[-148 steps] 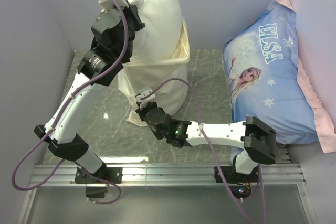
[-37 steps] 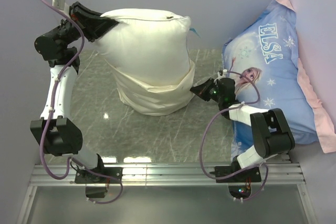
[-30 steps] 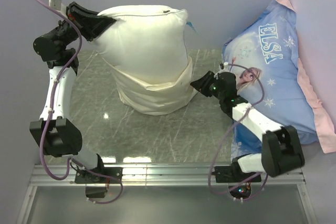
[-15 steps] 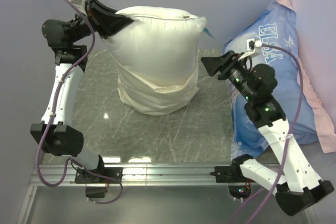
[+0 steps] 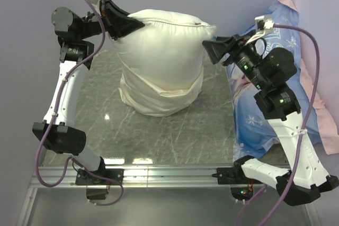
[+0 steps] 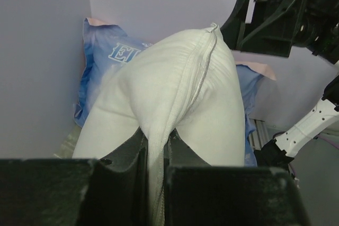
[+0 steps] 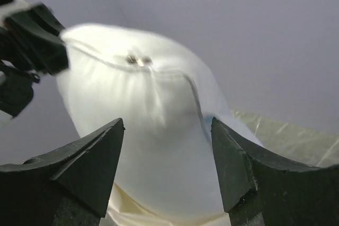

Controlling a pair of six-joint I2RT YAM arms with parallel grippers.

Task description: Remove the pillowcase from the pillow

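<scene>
The white pillow (image 5: 164, 41) hangs upright over the table, its upper half bare. My left gripper (image 5: 132, 24) is shut on its top left corner, and in the left wrist view the seamed corner is pinched between the jaws of the left gripper (image 6: 155, 149). The cream pillowcase (image 5: 159, 96) is bunched round the pillow's lower half, its bottom resting on the table. My right gripper (image 5: 207, 47) is open at the pillow's top right corner, holding nothing. In the right wrist view the pillow (image 7: 153, 109) fills the space ahead of the right gripper (image 7: 167, 123), with the pillowcase (image 7: 127, 210) below.
The blue ELSA pillow (image 5: 310, 93) leans against the right wall behind my right arm. The grey marble table (image 5: 159, 136) is closed in by walls at the left, back and right. An aluminium rail (image 5: 169, 173) runs along the near edge.
My right arm has risen from beside the pillowcase to the pillow's top right corner, and its jaws have opened wider. The left arm has carried the held corner a little to the right.
</scene>
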